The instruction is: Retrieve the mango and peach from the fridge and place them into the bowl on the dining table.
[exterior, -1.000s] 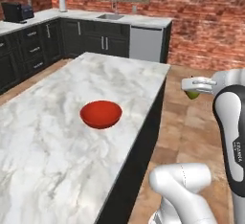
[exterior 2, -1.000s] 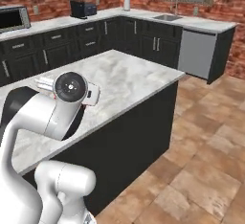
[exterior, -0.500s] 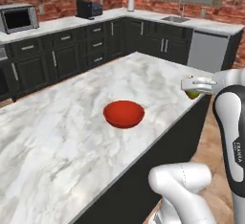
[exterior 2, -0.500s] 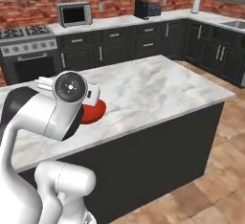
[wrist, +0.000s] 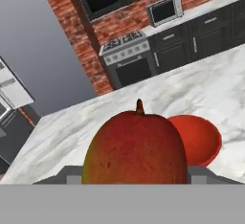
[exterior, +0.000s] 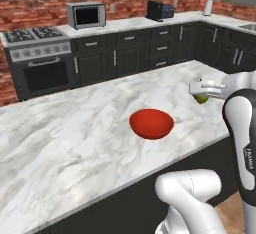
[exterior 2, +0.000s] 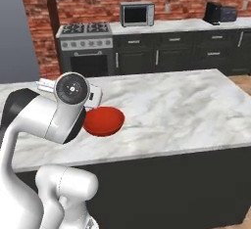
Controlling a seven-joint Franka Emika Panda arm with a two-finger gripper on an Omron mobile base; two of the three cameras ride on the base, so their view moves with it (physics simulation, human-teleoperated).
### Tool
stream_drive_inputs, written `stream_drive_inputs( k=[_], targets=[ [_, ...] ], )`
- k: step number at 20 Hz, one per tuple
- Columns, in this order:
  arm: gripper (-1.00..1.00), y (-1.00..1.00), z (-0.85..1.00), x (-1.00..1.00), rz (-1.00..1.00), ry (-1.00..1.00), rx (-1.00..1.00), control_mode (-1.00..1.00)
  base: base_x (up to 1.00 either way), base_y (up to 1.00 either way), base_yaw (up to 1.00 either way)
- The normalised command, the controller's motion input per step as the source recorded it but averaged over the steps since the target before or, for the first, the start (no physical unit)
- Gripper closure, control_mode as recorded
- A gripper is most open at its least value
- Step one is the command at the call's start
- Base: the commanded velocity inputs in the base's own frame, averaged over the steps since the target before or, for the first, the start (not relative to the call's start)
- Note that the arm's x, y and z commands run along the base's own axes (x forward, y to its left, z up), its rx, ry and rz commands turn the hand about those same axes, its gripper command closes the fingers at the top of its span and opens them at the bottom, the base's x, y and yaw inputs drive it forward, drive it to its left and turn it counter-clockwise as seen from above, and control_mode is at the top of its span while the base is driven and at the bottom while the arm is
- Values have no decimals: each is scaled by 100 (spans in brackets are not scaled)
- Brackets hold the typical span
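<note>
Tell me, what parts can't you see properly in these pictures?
- Bowl: right base view, its left side hidden behind the robot's arm; hand view, its left half behind the mango.
- Mango: left base view, mostly covered by the end effector gripping it.
- End effector fingertips: hand view, hidden behind the mango.
- Dining table: left base view, its left end cut off by the picture edge.

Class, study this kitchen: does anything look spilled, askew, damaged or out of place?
Nothing stands out. The shallow red bowl sits upright on the white marble table, and the red-blushed yellow-green mango is held in the gripper.
</note>
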Motion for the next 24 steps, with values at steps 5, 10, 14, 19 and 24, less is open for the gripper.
stream_drive_inputs(
  k=[5, 10, 14, 19, 24],
  targets=[
    [100, 0, 0, 0, 0, 0, 0, 100, 73, -42, 48],
    [100, 0, 0, 0, 0, 0, 0, 100, 59, -11, 34],
    [100, 0, 0, 0, 0, 0, 0, 100, 27, 0, 12],
    [100, 0, -1, 2, 1, 1, 0, -100, 9, 0, 5],
    [100, 0, -19, 18, 0, 9, 0, -100, 0, 0, 0]
  ],
)
